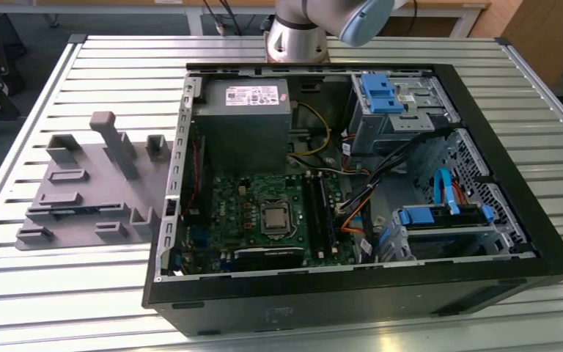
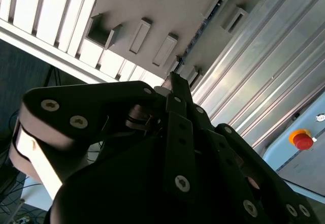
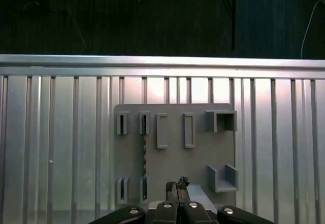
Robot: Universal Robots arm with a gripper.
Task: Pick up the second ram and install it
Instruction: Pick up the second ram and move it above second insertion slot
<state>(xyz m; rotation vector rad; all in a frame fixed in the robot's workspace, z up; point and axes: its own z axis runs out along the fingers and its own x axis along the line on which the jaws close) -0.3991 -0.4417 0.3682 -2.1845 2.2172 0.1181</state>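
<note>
The one gripper [image 3: 177, 186] hangs high, its two fingertips [image 2: 175, 83] closed against each other. Beneath it, one grey holder plate [image 3: 201, 152] lies on the slatted table [image 3: 51, 132]. The second ram [image 3: 144, 155] stands on edge in that plate's slotted blocks, a single stick. Farther off, on the exterior view's right, one open computer case [image 1: 311, 301] shows one green motherboard [image 1: 247, 198].

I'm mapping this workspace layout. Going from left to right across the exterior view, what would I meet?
Grey holder plate → green motherboard → blue drive bracket.
</note>
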